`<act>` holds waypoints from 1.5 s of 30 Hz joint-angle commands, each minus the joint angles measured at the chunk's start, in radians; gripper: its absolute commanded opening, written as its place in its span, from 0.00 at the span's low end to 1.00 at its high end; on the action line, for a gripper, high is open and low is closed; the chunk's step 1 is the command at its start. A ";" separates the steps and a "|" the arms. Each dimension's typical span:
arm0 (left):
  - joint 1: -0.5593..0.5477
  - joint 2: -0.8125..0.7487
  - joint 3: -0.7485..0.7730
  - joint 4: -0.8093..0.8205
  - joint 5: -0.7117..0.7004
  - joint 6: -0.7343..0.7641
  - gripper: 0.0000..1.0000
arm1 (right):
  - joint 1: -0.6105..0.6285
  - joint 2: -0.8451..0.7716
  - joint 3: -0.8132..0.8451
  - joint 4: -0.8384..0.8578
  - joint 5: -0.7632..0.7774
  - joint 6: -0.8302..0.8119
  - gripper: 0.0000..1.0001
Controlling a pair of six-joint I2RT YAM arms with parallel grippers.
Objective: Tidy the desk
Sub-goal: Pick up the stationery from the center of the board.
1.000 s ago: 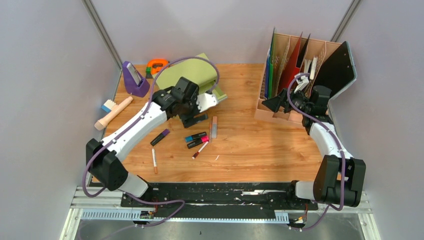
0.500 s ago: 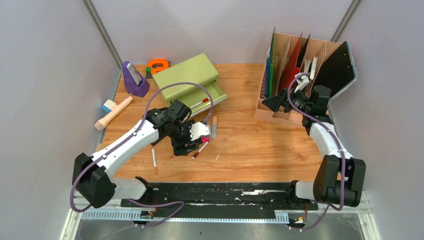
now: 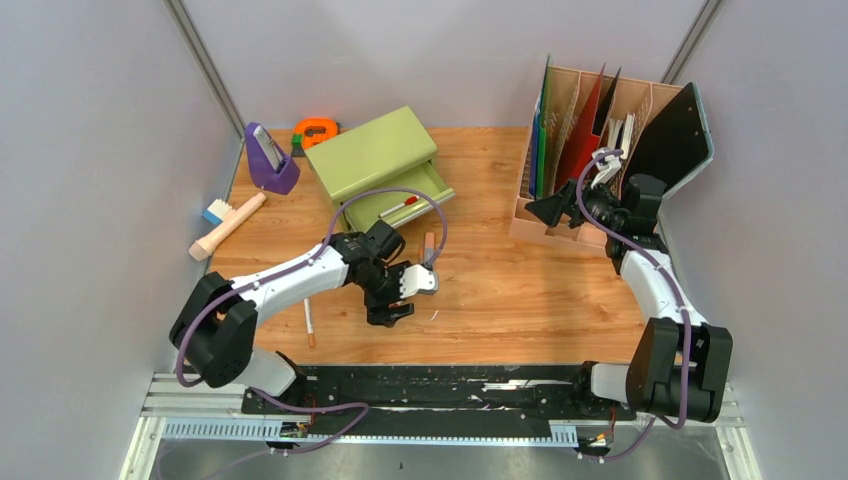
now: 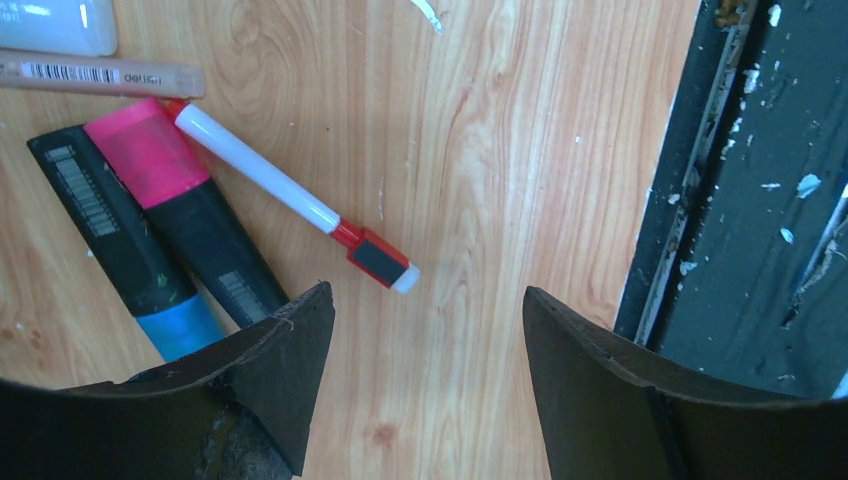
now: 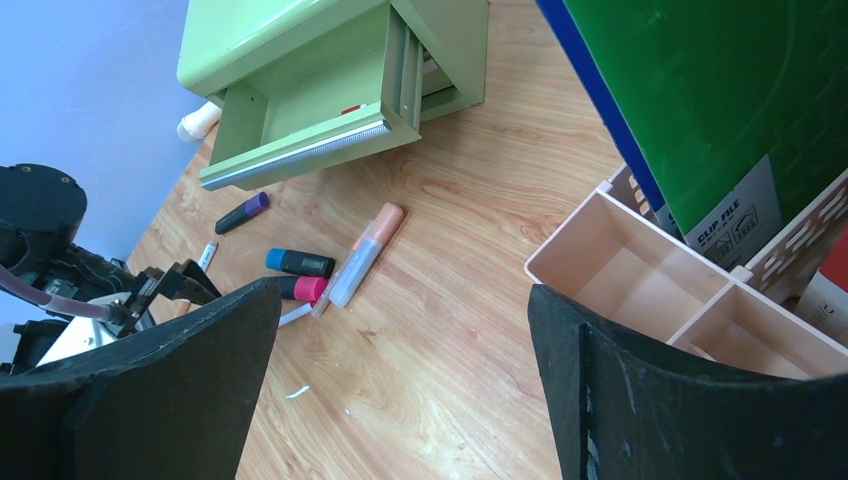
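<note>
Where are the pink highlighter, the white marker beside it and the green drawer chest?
pink highlighter (image 4: 150, 160), left wrist view, pink cap.
white marker (image 4: 260, 168), left wrist view, white barrel.
green drawer chest (image 3: 372, 150), top external view, top panel.

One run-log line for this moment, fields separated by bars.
left gripper: open, empty, aimed at white marker on desk | right gripper: open, empty, beside file organizer | drawer: open

Desk (image 4: 480, 150) showed smooth wood-grain laminate with a faint sheen. Rail (image 4: 740, 200) along desk edge was black-painted metal, chipped, white-flecked. Pen (image 4: 270, 185) on desk had a glossy white plastic barrel. Fingers of left tool (image 4: 425, 320) looked matt black, coarse.
</note>
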 commanded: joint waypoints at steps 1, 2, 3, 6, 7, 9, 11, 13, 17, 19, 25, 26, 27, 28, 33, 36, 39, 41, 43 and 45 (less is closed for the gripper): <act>-0.010 0.032 -0.013 0.100 0.020 0.037 0.77 | -0.007 -0.027 -0.002 0.045 -0.002 0.003 0.96; -0.010 0.037 -0.016 0.107 0.015 0.040 0.77 | -0.007 -0.027 -0.002 0.046 -0.003 0.003 0.96; -0.010 0.042 -0.017 0.112 0.012 0.042 0.76 | -0.007 -0.027 -0.004 0.046 -0.002 0.003 0.96; -0.010 0.044 -0.034 0.142 -0.003 0.051 0.74 | -0.007 -0.030 -0.004 0.047 -0.003 0.003 0.96; -0.010 0.046 -0.040 0.151 -0.010 0.051 0.74 | -0.008 -0.032 -0.005 0.048 -0.003 0.003 0.96; -0.010 0.051 -0.044 0.161 -0.025 0.054 0.74 | -0.008 -0.033 -0.006 0.048 -0.004 0.004 0.96; -0.010 0.057 -0.047 0.169 -0.040 0.054 0.73 | -0.008 -0.034 -0.008 0.051 -0.006 0.006 0.96; -0.010 0.063 -0.048 0.175 -0.050 0.056 0.73 | -0.008 -0.034 -0.009 0.054 -0.007 0.009 0.96; -0.010 0.081 -0.051 0.192 -0.066 0.051 0.71 | -0.008 -0.034 -0.010 0.057 -0.009 0.012 0.97; -0.010 0.092 -0.052 0.196 -0.069 0.048 0.70 | -0.008 -0.034 -0.011 0.057 -0.008 0.012 0.97; -0.013 0.116 -0.054 0.212 -0.081 0.031 0.67 | -0.008 -0.030 -0.010 0.057 -0.008 0.013 0.96; -0.014 0.121 -0.054 0.217 -0.087 0.028 0.66 | -0.008 -0.029 -0.010 0.057 -0.009 0.014 0.96; -0.019 0.128 -0.054 0.221 -0.093 0.020 0.66 | -0.008 -0.029 -0.010 0.057 -0.009 0.014 0.96; -0.025 0.131 -0.054 0.228 -0.106 0.017 0.65 | -0.009 -0.029 -0.010 0.057 -0.009 0.014 0.96; -0.060 0.153 -0.062 0.249 -0.156 -0.001 0.62 | -0.010 -0.029 -0.012 0.058 -0.007 0.014 0.97; -0.101 0.159 -0.076 0.263 -0.193 -0.012 0.57 | -0.010 -0.030 -0.013 0.059 -0.007 0.014 0.97; -0.130 0.168 -0.086 0.269 -0.241 -0.017 0.52 | -0.010 -0.030 -0.015 0.060 -0.007 0.014 0.97; -0.142 0.171 -0.091 0.263 -0.250 -0.017 0.47 | -0.010 -0.032 -0.015 0.060 -0.007 0.015 0.97; -0.155 0.171 -0.094 0.253 -0.256 -0.016 0.41 | -0.011 -0.032 -0.016 0.060 -0.006 0.015 0.97; -0.166 0.168 -0.093 0.236 -0.261 -0.010 0.33 | -0.011 -0.032 -0.016 0.060 -0.006 0.015 0.97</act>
